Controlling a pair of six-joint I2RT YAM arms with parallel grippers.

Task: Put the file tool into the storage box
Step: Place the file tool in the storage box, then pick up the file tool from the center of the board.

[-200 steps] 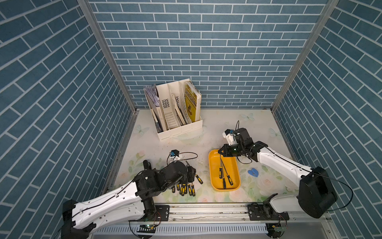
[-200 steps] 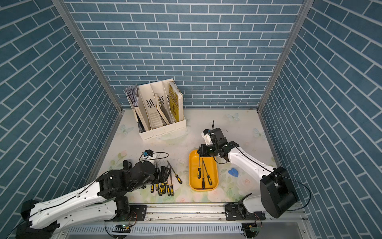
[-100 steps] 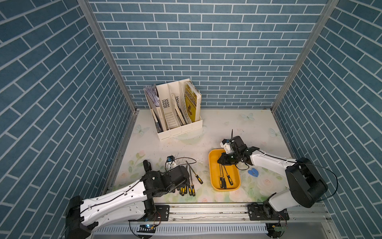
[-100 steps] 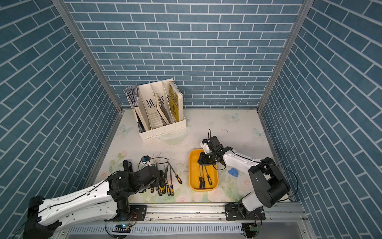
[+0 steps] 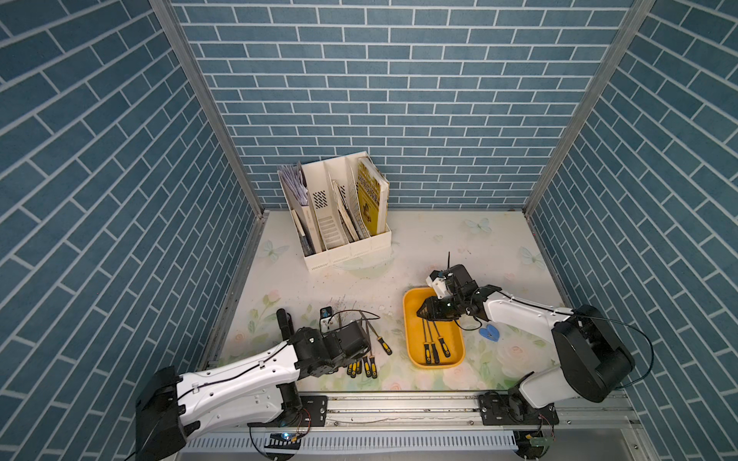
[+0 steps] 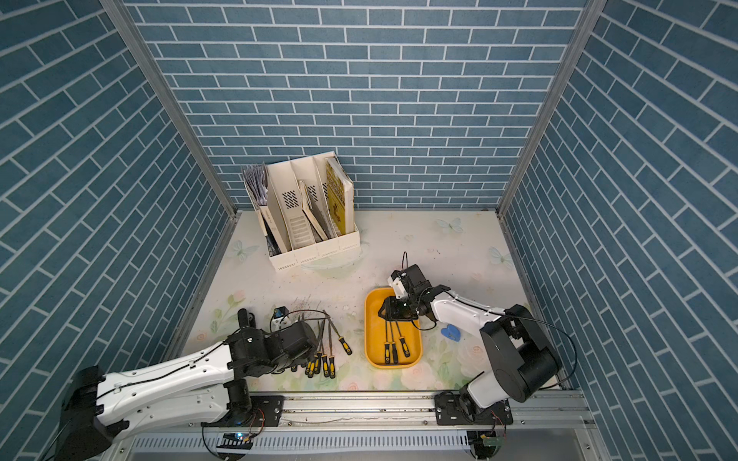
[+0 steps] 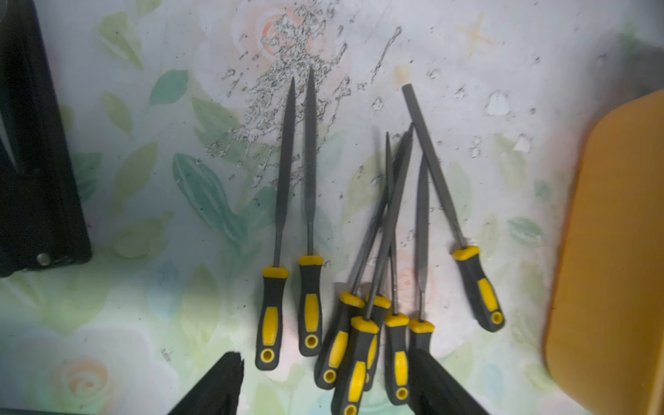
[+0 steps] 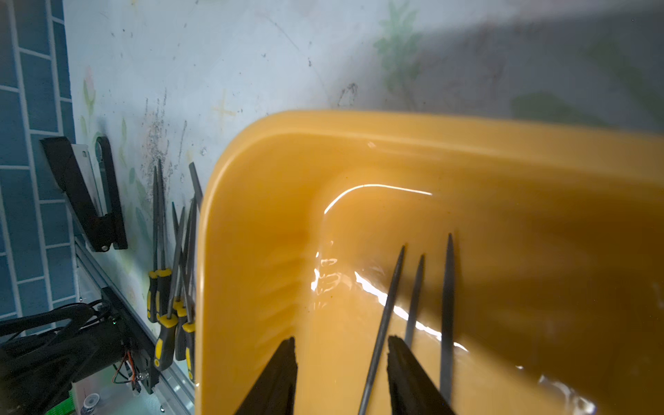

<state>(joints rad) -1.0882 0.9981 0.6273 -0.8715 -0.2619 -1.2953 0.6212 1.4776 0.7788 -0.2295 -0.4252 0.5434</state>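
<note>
The storage box [image 5: 411, 343] [image 6: 373, 343] is a shallow orange-yellow tray right of centre. Three file tools [image 5: 433, 347] [image 6: 393, 347] with black-and-yellow handles lie inside it. My right gripper [image 8: 341, 339] [image 5: 421, 313] hovers low over the tray's far end, open. One file's shaft [image 8: 384, 312] lies loose between its fingers, close to one of them. Several more files [image 7: 359, 287] [image 5: 363, 365] lie bunched on the table left of the tray, and one [image 5: 385, 346] lies apart. My left gripper [image 7: 323, 355] is open, its jaws straddling the bunched handles.
A white magazine organizer [image 5: 343, 223] with books stands at the back. A small blue heart-shaped piece [image 5: 489, 331] lies right of the tray. A black stapler [image 7: 36, 179] sits left of the loose files. The metal rail [image 5: 399, 407] runs along the front edge.
My right gripper came down to the tray's far end and opened, letting go of a file that now lies in the tray. The left arm came down over the loose files.
</note>
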